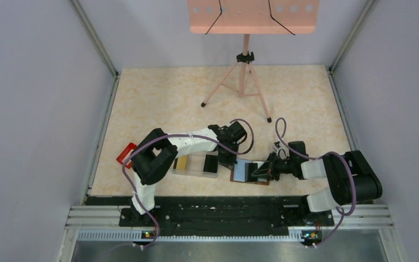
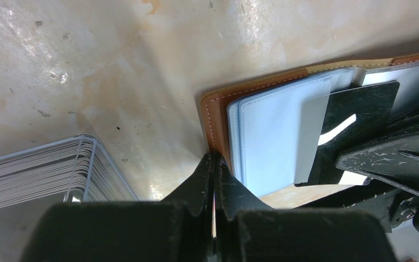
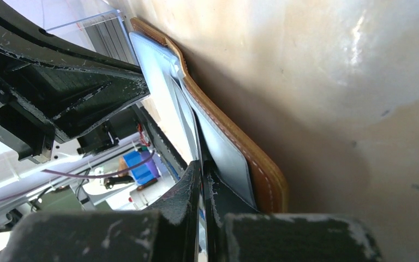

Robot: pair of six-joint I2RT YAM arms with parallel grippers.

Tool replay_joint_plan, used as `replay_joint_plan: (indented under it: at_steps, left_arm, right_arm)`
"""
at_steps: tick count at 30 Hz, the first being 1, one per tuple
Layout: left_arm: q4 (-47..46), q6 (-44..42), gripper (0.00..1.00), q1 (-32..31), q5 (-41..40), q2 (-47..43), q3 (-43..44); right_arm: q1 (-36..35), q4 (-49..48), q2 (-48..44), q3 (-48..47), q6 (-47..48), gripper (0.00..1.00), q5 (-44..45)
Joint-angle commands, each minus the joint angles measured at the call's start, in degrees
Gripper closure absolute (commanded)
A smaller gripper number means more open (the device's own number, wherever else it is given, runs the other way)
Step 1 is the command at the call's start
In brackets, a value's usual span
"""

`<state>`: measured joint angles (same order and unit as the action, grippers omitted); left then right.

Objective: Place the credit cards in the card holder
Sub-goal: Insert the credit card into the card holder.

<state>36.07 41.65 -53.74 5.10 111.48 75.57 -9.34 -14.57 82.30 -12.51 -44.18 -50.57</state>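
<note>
Top external: you saw the wallet lying open beside the tray.
Left gripper: pressed together at wallet edge.
Right gripper: pressed together, near black card.

left arm: you have it folded at the elbow, forearm reaching right, wrist tipped down.
left gripper: fingers pressed together, tips pointing down.
right arm: your elbow sits out right, forearm low, reaching left.
right gripper: fingers pressed together, tips close to your left gripper.
</note>
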Motion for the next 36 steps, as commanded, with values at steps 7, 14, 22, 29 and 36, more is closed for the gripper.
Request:
replay_joint_plan:
  at_steps: [7, 14, 22, 29, 36]
  left_arm:
    - [-0.22, 0.62, 1.00, -0.76, 0.05, -1.14, -0.49]
    - [0.01, 0.63, 1.00, -0.89, 0.16, -1.28, -0.22]
    - [-0.02, 0.72, 1.00, -1.02, 0.35, -1.21, 0.30]
    - [0.40, 0.71, 1.00, -1.02, 0.04, -1.41, 0.45]
    - [0.48, 0.59, 1.00, -1.02, 0.01, -0.94, 0.90]
  right_arm:
    - [-0.71, -7.27, 1.14, 0.03, -3.30, 1.00, 2.13]
    - [-1.40, -6.24, -1.21, -1.73, -3.17, 1.00, 3.98]
    - [-5.19, -6.39, 2.83, -2.94, -3.45, 0.93, 4.50]
    - [-9.77, 12.80, -0.55, -10.37, 3.31, 0.71, 13.84]
    - [-9.98, 29.44, -7.04, -16.66, 8.75, 0.45, 23.37]
